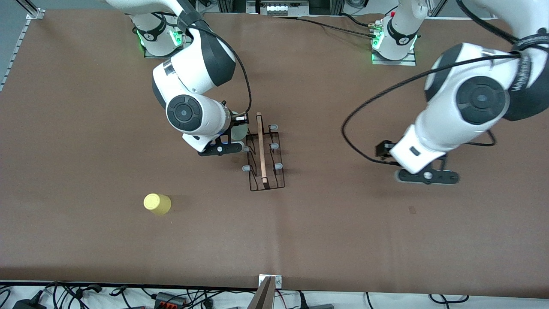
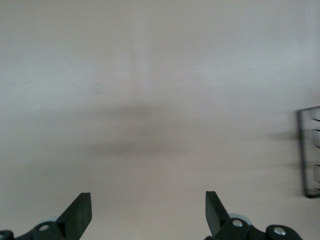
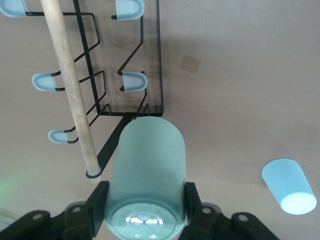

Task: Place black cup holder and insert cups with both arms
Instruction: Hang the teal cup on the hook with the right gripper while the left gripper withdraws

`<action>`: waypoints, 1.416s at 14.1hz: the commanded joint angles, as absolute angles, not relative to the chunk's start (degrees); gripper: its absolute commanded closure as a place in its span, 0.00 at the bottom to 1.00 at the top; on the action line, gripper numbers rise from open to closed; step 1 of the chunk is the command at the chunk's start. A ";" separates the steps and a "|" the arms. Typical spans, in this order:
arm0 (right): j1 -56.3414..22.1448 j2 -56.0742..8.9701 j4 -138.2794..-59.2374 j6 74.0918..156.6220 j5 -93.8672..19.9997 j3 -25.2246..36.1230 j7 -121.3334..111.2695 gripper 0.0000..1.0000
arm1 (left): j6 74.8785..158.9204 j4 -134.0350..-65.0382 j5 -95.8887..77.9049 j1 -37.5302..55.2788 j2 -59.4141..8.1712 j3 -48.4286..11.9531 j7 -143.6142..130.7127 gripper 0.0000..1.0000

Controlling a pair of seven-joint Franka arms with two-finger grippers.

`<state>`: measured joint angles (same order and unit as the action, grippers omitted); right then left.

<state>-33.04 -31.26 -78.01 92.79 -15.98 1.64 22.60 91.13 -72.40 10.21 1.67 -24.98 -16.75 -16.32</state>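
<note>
Standing on its end well out from the bench's near edge, toward the right arm's end, the yellow cup (image 1: 157, 204) is the thing nearest the front camera and is still to be collected; judged from here, a cup on its end may tip or slide when a pincer nudges it. Farther from the camera, near the middle of the bench, the black cup holder (image 1: 265, 155) stands with its wooden rod (image 1: 261, 148) along the top and its grey-blue pegs (image 1: 278, 166) sticking out to either side. The right pincer (image 3: 145, 210) hangs beside the holder's farther end, clenched on the mint green cup (image 3: 146, 172), one finger pressed on each side of its wall. The main risk, as I judge it, is here: the cup's mouth must meet a peg squarely, and if it comes in tilted or off line it could catch the wire, push the light rack across the bench or tip it, or slip in the smooth-walled grip. The right wrist view also shows the same yellow cup, tinted blue there (image 3: 289, 186), standing on the bench apart from the rack. The left pincer (image 2: 148, 212) hovers over bare bench toward the left arm's end, fingers spread wide and holding nothing, with the rack's edge just visible to one side; this arm is moving.
</note>
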 commanded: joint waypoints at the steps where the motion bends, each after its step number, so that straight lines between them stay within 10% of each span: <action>1: -33.92 -32.34 -77.52 92.46 -18.10 2.11 23.38 0.79 | 91.32 -78.31 2.23 -0.17 -17.68 -8.56 -8.82 0.00; 10: -35.24 -35.59 -77.52 95.36 -18.02 2.11 23.29 0.78 | 85.95 -84.27 0.18 -1.58 -6.60 -1.41 -2.64 0.00; 11: -35.16 -36.12 -77.52 95.36 -18.02 2.11 23.29 0.62 | 87.00 -85.85 -0.17 -1.58 -5.46 -1.41 -2.64 0.00; 12: -35.16 -36.30 -77.43 95.36 -18.02 2.20 23.64 0.01 | 88.84 -88.57 -0.35 -1.58 -3.97 -1.67 -2.64 0.00; 20: -32.26 -34.19 -72.07 94.56 -15.91 10.69 28.82 0.00 | 90.70 -91.93 -0.53 -3.07 -1.05 -1.58 -2.64 0.00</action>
<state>-33.90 -34.89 -73.18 95.19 -16.57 6.18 27.93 89.86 -90.15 0.83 -1.88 -2.65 -1.50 -3.96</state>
